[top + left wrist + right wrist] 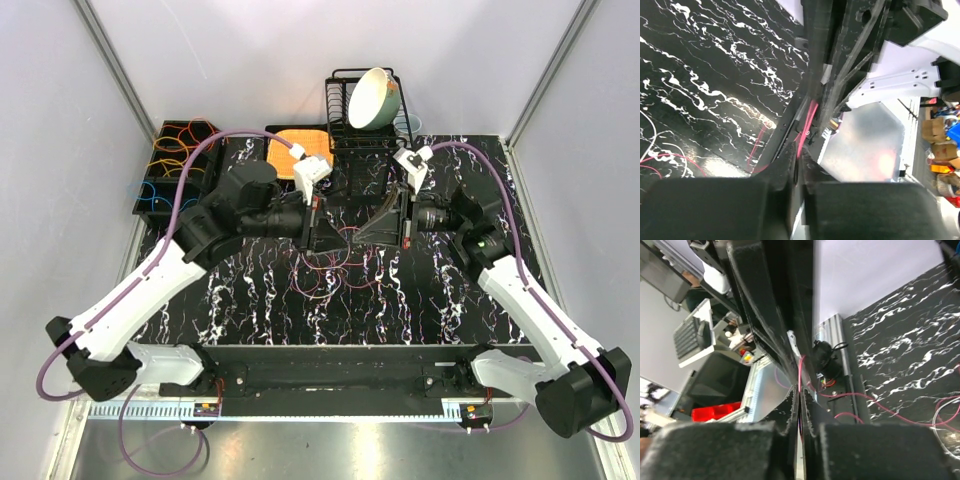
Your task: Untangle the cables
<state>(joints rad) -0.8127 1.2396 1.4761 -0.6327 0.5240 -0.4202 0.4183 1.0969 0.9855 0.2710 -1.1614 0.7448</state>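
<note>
While the 2 arms faced each other at mid-frame over the black marbled desk (pixel 430 300), the left claw (pixel 343 243) and right claw (pixel 360 239) each sat clamped on a thin pink-red wire cable (pixel 811 116). The other tangled wire loops (pixel 335 276) lay just below. Light, limp and slippery, it likely wanted gripping beside a crossing.

You had bright, even light from overhead in the top view; the white walls (pixel 60 200) washed pale and only soft shadows lay under the arms (pixel 140 290). In your left wrist view glare sheened the black table (pixel 715 75). Both wrist views blurred their own near fingers (pixel 740 450).
</note>
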